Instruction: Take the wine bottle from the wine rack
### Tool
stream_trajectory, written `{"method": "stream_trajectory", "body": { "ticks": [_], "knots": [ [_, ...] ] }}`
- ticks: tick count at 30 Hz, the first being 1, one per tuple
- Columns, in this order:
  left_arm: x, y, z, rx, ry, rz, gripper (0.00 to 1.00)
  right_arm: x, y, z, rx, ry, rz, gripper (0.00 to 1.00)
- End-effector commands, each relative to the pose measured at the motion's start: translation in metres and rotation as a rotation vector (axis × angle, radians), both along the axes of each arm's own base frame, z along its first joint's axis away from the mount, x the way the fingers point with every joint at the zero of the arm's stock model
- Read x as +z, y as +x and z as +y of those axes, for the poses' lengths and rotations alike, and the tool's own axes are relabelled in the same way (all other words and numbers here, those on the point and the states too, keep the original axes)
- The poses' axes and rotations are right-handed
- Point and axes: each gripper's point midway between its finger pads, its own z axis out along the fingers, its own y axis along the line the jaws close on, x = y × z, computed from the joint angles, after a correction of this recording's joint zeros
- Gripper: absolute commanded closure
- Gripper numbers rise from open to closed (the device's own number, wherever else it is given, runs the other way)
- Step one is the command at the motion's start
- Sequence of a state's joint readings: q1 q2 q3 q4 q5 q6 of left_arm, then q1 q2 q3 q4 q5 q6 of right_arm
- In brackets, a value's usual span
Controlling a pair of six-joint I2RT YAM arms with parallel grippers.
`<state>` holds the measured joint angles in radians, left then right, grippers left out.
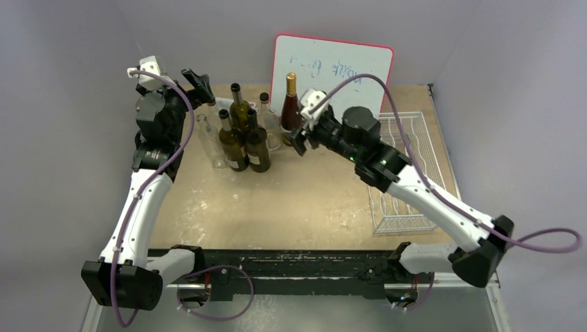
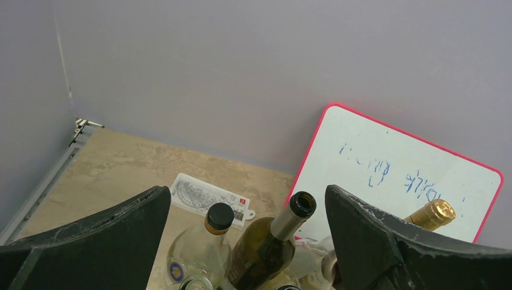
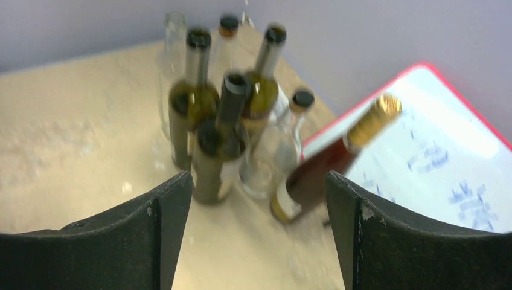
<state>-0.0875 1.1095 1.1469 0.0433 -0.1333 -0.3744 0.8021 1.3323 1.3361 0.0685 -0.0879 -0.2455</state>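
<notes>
The white wire wine rack (image 1: 417,146) lies flat at the table's right side, partly under my right arm; I see no bottle on its visible part. A dark red wine bottle with a gold foil top (image 1: 291,104) stands in front of the whiteboard. It also shows in the right wrist view (image 3: 320,166) and its top in the left wrist view (image 2: 432,213). My right gripper (image 1: 299,142) (image 3: 256,181) is open and empty, just short of that bottle. My left gripper (image 1: 201,86) (image 2: 246,199) is open and empty above the bottle cluster.
Several green and clear bottles (image 1: 239,135) stand clustered at the back middle. A red-framed whiteboard (image 1: 332,69) leans on the back wall. A white protractor card (image 2: 208,196) lies behind the bottles. The table edge and wall run close on the right of the rack.
</notes>
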Motion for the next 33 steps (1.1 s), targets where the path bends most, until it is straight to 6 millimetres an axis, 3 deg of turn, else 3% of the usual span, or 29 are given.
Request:
{"method": "stream_trajectory", "body": {
  "ticks": [1, 5, 8, 12, 15, 19, 24, 33],
  "knots": [
    [0.033, -0.008, -0.003, -0.019, -0.010, -0.091, 0.00, -0.059, -0.016, -0.062, -0.139, -0.245, 0.076, 0.18],
    [0.034, -0.009, -0.005, -0.026, -0.013, -0.094, 0.00, -0.091, -0.039, -0.105, -0.198, -0.362, 0.134, 0.13],
    [0.034, -0.009, -0.006, -0.026, -0.013, -0.097, 0.00, -0.108, -0.049, -0.125, -0.214, -0.440, 0.135, 0.12],
    [0.032, -0.009, -0.006, -0.023, -0.008, -0.092, 0.00, -0.133, -0.043, -0.139, -0.239, -0.587, 0.105, 0.10],
    [0.032, -0.009, -0.007, -0.022, -0.002, -0.091, 0.00, -0.148, -0.027, -0.141, -0.263, -0.679, 0.045, 0.07],
    [0.031, -0.012, -0.008, -0.006, 0.019, -0.087, 0.00, -0.171, 0.010, -0.144, -0.323, -0.827, -0.067, 0.07],
    [0.029, -0.014, -0.009, 0.005, 0.036, -0.081, 0.00, -0.188, 0.054, -0.154, -0.380, -0.848, -0.108, 0.08],
    [0.032, -0.015, -0.012, -0.007, 0.031, -0.088, 0.00, -0.235, 0.103, -0.178, -0.390, -1.075, -0.186, 0.10]
  ]
}}
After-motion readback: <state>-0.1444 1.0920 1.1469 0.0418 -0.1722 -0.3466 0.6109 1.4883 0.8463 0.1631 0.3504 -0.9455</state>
